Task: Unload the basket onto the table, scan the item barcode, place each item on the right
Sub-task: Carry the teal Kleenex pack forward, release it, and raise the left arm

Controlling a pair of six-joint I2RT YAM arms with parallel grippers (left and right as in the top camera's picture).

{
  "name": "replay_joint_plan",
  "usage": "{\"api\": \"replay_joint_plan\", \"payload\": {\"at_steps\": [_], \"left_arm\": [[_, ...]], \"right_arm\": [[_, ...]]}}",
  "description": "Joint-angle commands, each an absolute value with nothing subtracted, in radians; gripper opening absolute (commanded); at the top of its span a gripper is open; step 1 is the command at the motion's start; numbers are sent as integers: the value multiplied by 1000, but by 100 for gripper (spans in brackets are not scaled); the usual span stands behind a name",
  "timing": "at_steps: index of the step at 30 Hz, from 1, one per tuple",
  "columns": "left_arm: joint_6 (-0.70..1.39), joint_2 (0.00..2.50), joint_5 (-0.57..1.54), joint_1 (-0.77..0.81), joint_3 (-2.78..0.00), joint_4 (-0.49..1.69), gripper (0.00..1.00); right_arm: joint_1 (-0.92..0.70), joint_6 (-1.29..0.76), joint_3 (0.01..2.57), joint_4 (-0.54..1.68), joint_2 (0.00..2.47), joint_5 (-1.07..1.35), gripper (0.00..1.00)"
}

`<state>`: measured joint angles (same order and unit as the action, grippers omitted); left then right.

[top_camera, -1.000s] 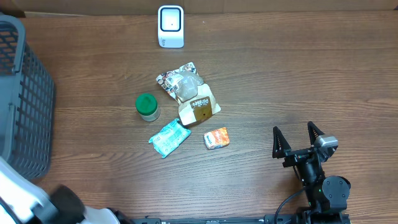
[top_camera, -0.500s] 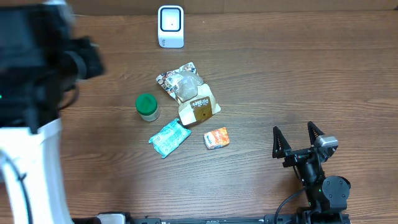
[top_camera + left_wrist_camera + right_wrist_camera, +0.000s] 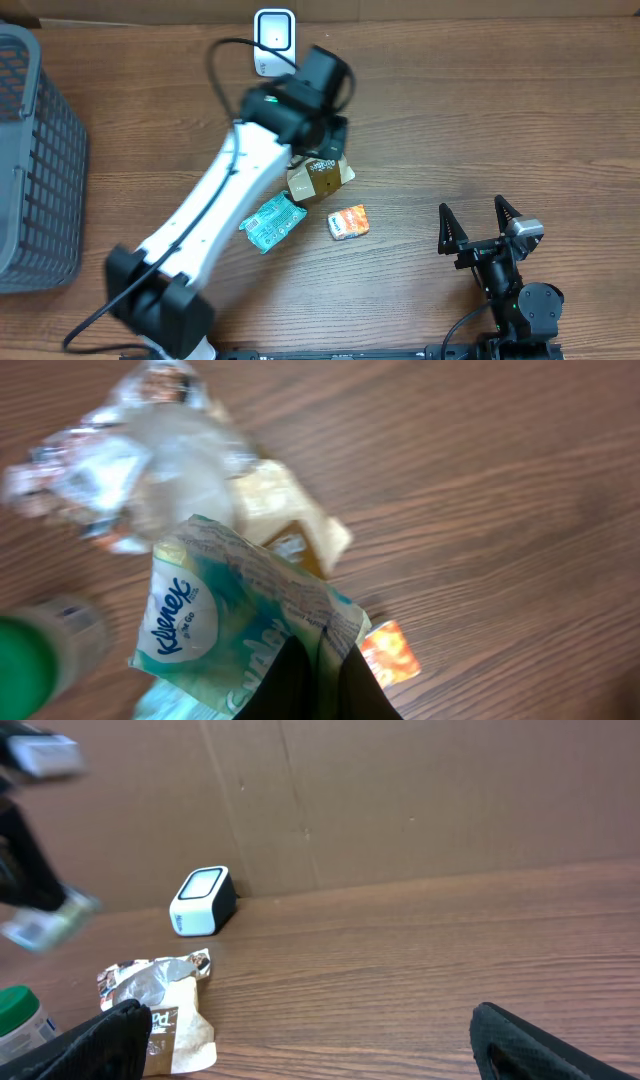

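Teal-and-white film, glossy and creased, wraps the flat rectangular tissue pack (image 3: 272, 220), which hangs from the left gripper above a small cluster of goods. In the left wrist view the pack (image 3: 230, 620) fills the lower middle, and the left gripper (image 3: 312, 670) shows as two dark fingers pressed together in front of its lower edge. They are clenched with the pack's edge pinched between them.

Just beyond the pack's far corner sits a tan paper pouch (image 3: 322, 176) with a dark printed label. Past that is a crumpled bag of clear and silvery foil (image 3: 130, 460). A small orange packet (image 3: 348, 221), soft-cornered, lies just to the right of the pack. A bottle with a round green cap (image 3: 25, 665) stands on the other side.

Well beyond the cluster, at the table's far edge against a cardboard wall (image 3: 400, 800), stands the scanner (image 3: 274, 42), a white rounded block with a dark-framed pale window.

A smooth white left arm (image 3: 215, 205) slants across the cluster. The right gripper (image 3: 471, 210) rests well apart, its black pointed fingers spread wide and empty. A grey plastic lattice basket (image 3: 50, 170) stands at the left edge.
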<state>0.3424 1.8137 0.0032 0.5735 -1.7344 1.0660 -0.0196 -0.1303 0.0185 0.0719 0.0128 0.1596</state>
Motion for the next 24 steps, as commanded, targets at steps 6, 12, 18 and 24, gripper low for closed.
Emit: {"api": "replay_joint_plan", "payload": {"at_steps": [6, 12, 18, 24], "left_arm": [[397, 1968, -10, 695, -1731, 973, 4], [401, 2046, -10, 733, -1731, 908, 4], [401, 2103, -9, 754, -1731, 825, 4], [395, 2107, -8, 759, -1731, 807, 40]], "right_arm": [[-18, -129, 8, 68, 3, 158, 100], [-18, -130, 8, 68, 3, 158, 100], [-18, -130, 8, 68, 3, 158, 100], [-18, -130, 8, 68, 3, 159, 100]]}}
